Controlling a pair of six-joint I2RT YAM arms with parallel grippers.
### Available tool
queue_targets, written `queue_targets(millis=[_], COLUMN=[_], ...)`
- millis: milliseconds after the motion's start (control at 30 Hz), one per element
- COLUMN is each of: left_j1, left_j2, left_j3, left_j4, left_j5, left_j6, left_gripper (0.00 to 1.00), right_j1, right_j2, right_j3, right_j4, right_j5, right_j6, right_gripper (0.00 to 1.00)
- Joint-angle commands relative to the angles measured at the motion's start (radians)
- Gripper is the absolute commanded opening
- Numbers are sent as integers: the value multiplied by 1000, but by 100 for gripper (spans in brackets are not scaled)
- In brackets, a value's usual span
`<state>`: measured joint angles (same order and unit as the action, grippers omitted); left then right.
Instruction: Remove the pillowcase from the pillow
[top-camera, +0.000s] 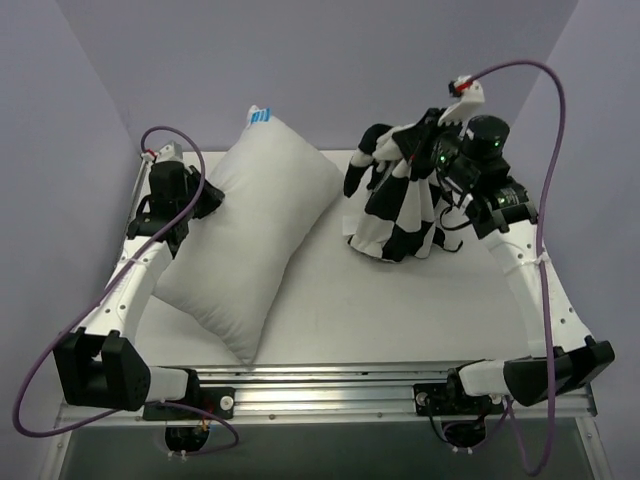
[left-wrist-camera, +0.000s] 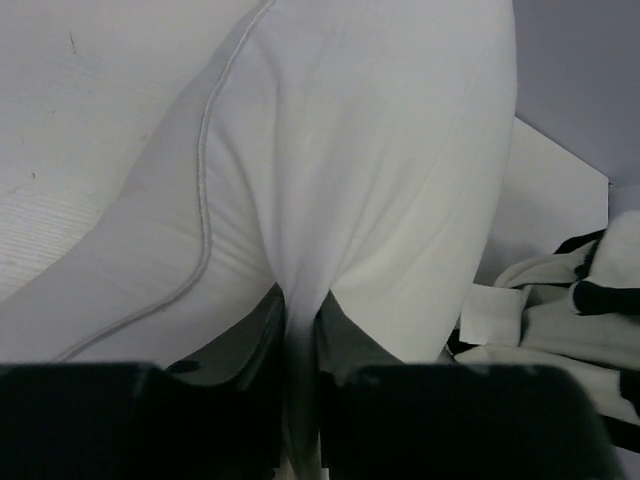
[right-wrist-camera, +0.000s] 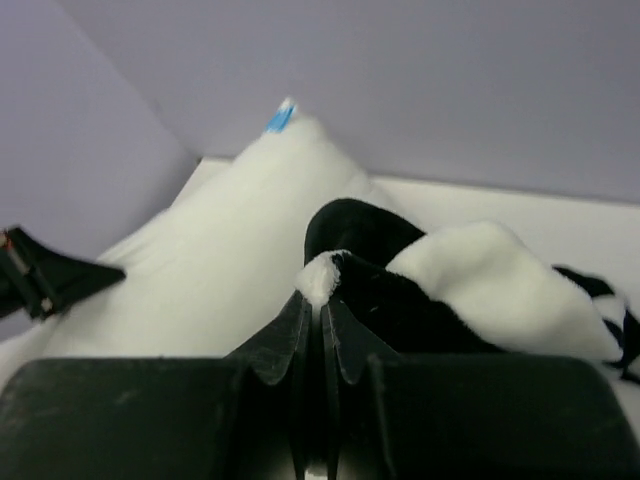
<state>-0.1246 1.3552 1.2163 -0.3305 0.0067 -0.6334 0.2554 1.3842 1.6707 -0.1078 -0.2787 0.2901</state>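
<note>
Pillowcase (top-camera: 400, 205) pinched in my right gripper (right-wrist-camera: 320, 300), pillow (top-camera: 255, 235) pinched in my left gripper (left-wrist-camera: 300, 325); releasing carelessly, I risk it flopping onto the pillow.

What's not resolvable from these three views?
- Top view: fingertips of the right gripper, hidden by its wrist and the bunched pillowcase.
- Top view: fingertips of the left gripper, hidden by its wrist against the pillow.
- Left wrist: ends of the pillow, cut off by frame edges.
- Right wrist: lower pillowcase, behind the gripper body.
- Top view: any print on the blue tag, too small.
</note>
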Motion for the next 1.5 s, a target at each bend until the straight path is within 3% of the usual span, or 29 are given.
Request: queue_targets(millis=[0, 133, 300, 367, 433, 467, 500, 567, 600, 700, 833, 967, 1100, 1267, 1467], left_j1=[2, 5, 5, 5, 5, 6, 6, 6, 6, 6, 5, 5, -12, -49, -105], left_j2=[-106, -223, -372, -467, -560, -591, -617, -682, -697, -734, -748, -740, -735, -745, -766], left_j3=[-70, -165, -233, -225, -196, -180, -163, -95, -69, 50, 192, 328, 446, 531, 537], left_j4=[165, 104, -40, -150, -220, -290, -324, -419, -451, -567, -646, -722, -769, -772, -788], left_j5=[9, -25, -54, -77, -115, -125, -134, -143, -143, -160, -182, -214, -298, -385, -484], left_j6=[-31, 30, 116, 147, 199, 215, 231, 270, 281, 326, 359, 377, 402, 411, 426], left_gripper=[25, 48, 79, 88, 100, 95, 94, 94, 94, 94, 94, 94, 94, 94, 94], right_j1=[45, 74, 212, 246, 289, 298, 306, 308, 306, 308, 303, 297, 297, 298, 303], right_j2=[-123, -174, -235, -258, -306, -324, -362, -398, -421, -439, -390, -355, -434, -632, -816], right_j3=[-228, -574, -853, -975, -1034, -1063, -1063, -1036, -975, -805, -547, -309, -175, -149, -206], right_j4=[170, 162, 120, 119, 112, 99, 65, -15, -44, -142, -294, -423, -457, -411, -362], right_j5=[-103, -100, -59, -65, -57, -47, -36, 18, 39, 154, 439, 848, 1068, 1154, 1133], right_j6=[79, 118, 127, 145, 165, 167, 165, 140, 126, 74, 40, 43, -11, -106, -201], right_gripper=[0, 0, 0, 7, 28, 37, 55, 70, 83, 98, 100, 100, 100, 100, 100])
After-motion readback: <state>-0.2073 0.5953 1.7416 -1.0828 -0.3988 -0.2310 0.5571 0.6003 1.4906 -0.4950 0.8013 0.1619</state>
